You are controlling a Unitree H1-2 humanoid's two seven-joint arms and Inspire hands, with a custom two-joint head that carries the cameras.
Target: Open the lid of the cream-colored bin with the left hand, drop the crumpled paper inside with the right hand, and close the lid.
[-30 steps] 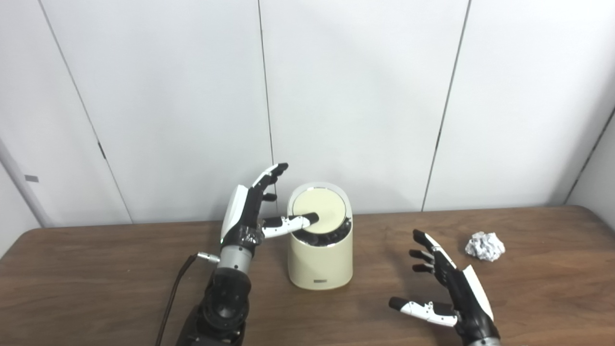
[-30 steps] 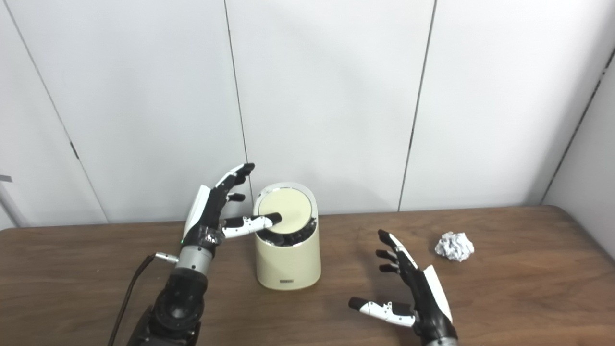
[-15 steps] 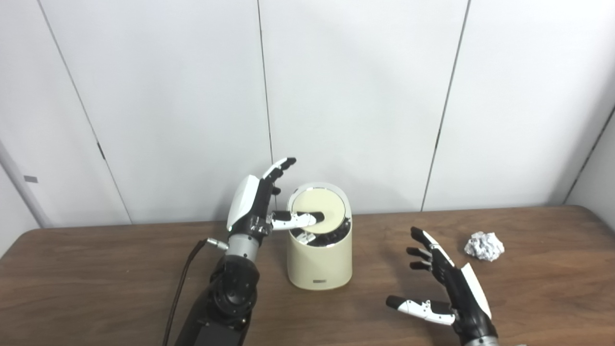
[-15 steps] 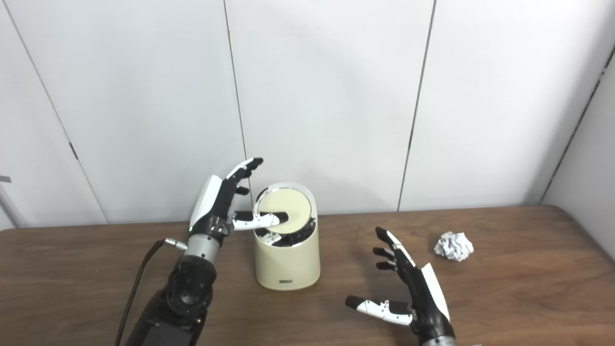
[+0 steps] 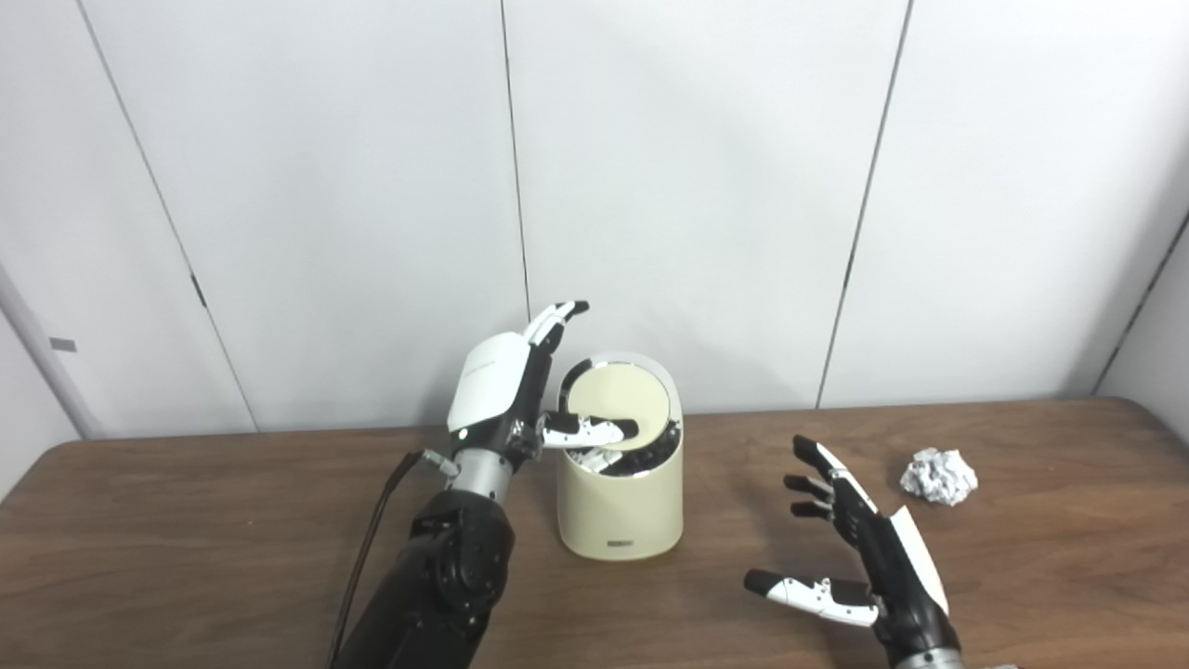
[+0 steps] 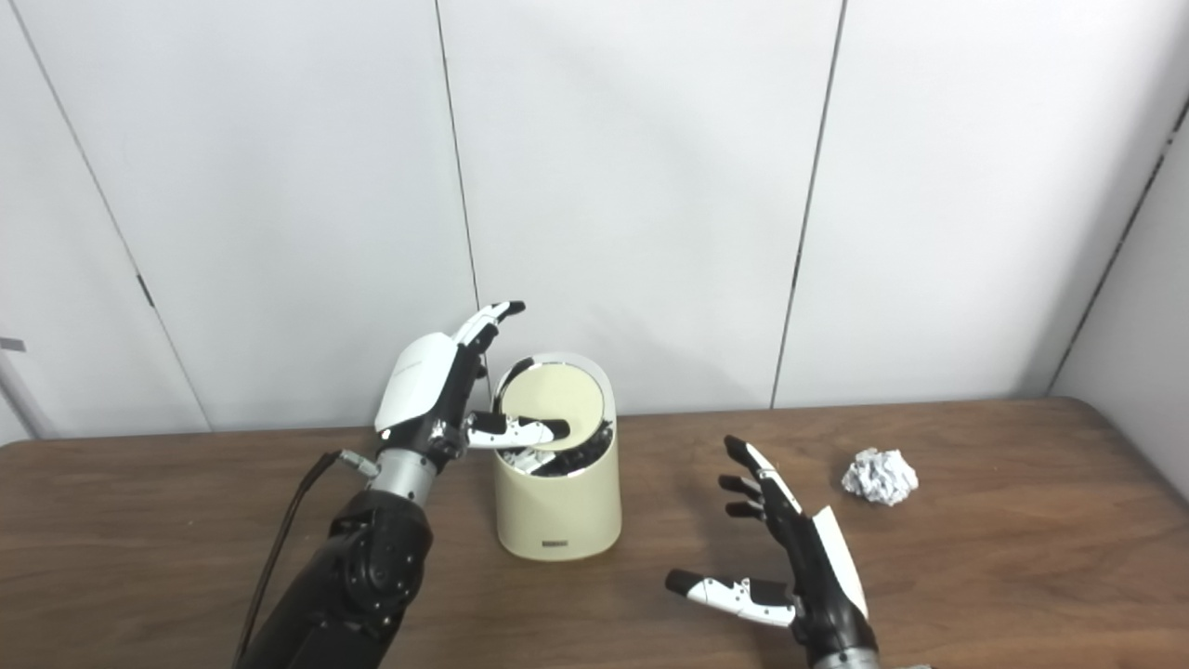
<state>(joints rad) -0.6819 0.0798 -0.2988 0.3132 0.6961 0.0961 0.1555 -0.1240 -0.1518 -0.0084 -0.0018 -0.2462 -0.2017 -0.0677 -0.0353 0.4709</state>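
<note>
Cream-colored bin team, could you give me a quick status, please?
Left hand open, thumb over closed lid. Right hand open, empty. Crumpled paper on table, path clear.

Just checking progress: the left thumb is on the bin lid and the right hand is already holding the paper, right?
Not quite. The right hand is open and holds nothing; the paper lies on the table, apart from it, as the left eye view shows. The left hand thumb is indeed on the bin lid.

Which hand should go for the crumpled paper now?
Right. The right hand is open and free above the table, on the same side as the crumpled paper. The left hand is at the bin, thumb over the closed lid.
</note>
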